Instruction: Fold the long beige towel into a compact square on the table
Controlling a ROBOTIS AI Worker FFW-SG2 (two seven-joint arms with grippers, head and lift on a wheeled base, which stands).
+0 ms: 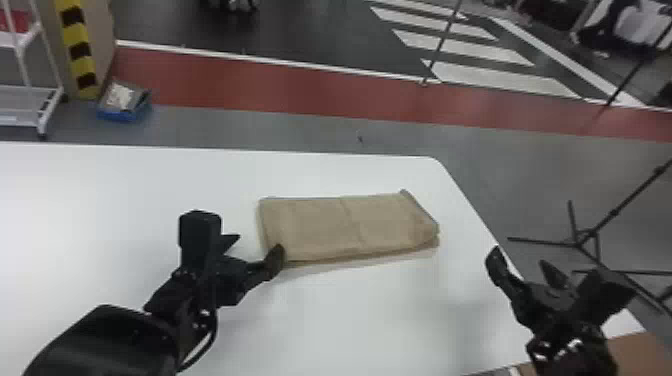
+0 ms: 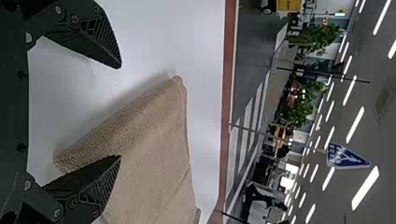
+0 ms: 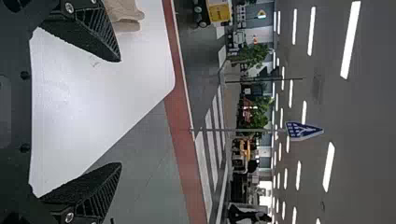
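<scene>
From my remote seat, I saw a blue tray on the floor at ten o'clock from the beige towel. My left end effector was released, its fingers parted, between eight and nine o'clock, one fingertip right at the towel's near left corner; I couldn't tell if they touched. The beige towel lay on the white bench, folded into a flat oblong, a crease crossing its middle. My right end effector, also spread and holding nothing, hung between three and four o'clock, near the bench's right edge.
</scene>
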